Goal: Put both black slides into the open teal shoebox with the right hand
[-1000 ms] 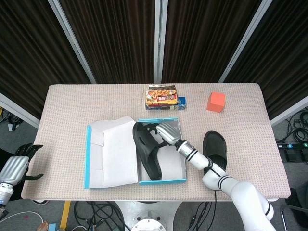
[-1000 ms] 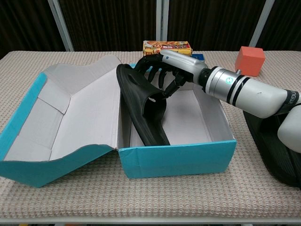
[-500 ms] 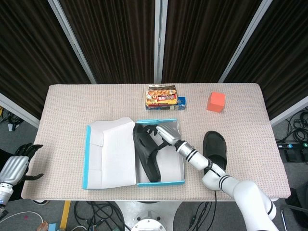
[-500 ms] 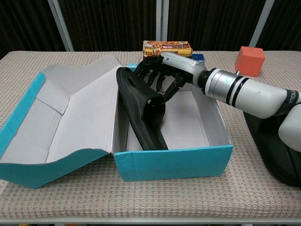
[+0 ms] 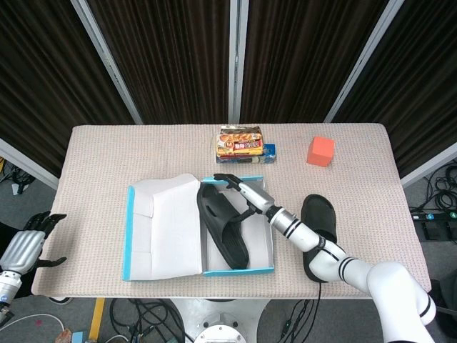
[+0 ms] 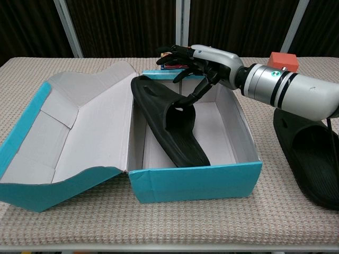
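One black slide (image 5: 225,232) (image 6: 172,124) lies inside the open teal shoebox (image 5: 239,271) (image 6: 196,182), leaning on the box's left wall. My right hand (image 5: 243,191) (image 6: 204,63) hovers over the back of the box with its fingers spread and nothing in its grasp. One fingertip reaches down close to the slide's strap. The second black slide (image 5: 319,223) (image 6: 307,159) rests on the table right of the box, under my right forearm. My left hand (image 5: 25,246) hangs off the table's front left corner, fingers apart, holding nothing.
The box lid (image 5: 164,229) (image 6: 79,132) lies folded open to the left. A snack packet (image 5: 243,144) sits behind the box, and an orange cube (image 5: 320,151) (image 6: 285,56) stands at the back right. A woven mat covers the table.
My right hand has let go of the slide and risen up and back with fingers spreading. The slide has dropped lower and flatter into the box.
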You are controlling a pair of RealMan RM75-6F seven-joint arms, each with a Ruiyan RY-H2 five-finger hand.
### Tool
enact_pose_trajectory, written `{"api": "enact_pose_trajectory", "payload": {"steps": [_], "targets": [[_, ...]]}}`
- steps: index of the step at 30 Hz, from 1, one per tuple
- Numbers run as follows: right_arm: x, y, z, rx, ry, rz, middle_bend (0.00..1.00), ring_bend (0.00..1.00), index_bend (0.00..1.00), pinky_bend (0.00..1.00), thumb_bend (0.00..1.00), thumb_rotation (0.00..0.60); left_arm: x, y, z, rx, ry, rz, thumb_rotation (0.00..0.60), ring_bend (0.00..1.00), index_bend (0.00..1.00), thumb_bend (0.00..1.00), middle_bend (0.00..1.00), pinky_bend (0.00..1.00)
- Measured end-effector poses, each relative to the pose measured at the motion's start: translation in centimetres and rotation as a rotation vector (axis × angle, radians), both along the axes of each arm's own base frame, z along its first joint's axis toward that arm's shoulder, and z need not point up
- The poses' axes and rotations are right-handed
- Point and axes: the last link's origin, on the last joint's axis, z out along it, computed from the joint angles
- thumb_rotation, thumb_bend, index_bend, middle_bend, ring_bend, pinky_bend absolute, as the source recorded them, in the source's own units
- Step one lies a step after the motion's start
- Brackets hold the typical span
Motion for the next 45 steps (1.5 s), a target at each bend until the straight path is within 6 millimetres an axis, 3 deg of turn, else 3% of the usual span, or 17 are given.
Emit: {"api": "enact_pose_trajectory", "payload": {"steps": [14, 21, 27, 37, 45], "targets": [[0.0, 0.3, 4.6, 0.112, -0.100, -0.118, 0.08, 0.00, 0.00, 0.20, 0.00, 0.600, 1.0, 0.2, -0.1, 0.003, 0.007, -0.015, 0.600, 0.00, 0.10, 0.13, 0.11, 0.04], [-0.5, 0.1, 7.3, 0.076, -0.091, -0.113, 0.10, 0.00, 0.00, 0.20, 0.00, 0.600, 1.2, 0.2, 0.0, 0.009, 0.009, -0.015, 0.600, 0.00, 0.10, 0.13, 0.11, 0.04], [-2.2, -0.7, 10.4, -0.027, 0.087, -0.095, 0.13, 0.00, 0.00, 0.20, 0.00, 0.600, 1.3, 0.4, 0.0, 0.008, 0.007, -0.019, 0.600, 0.00, 0.10, 0.13, 0.11, 0.04], [-7.2, -1.0, 15.7, 0.009, 0.635, -0.197, 0.12, 0.00, 0.00, 0.20, 0.00, 0.600, 1.6, 0.4, -0.3, 0.000, 0.004, -0.033, 0.600, 0.00, 0.10, 0.13, 0.11, 0.04], [-9.5, -0.3, 15.9, 0.103, 0.848, -0.252, 0.10, 0.00, 0.00, 0.20, 0.00, 0.600, 1.7, 0.4, -0.3, -0.004, 0.007, -0.034, 0.600, 0.00, 0.10, 0.13, 0.11, 0.04]]}}
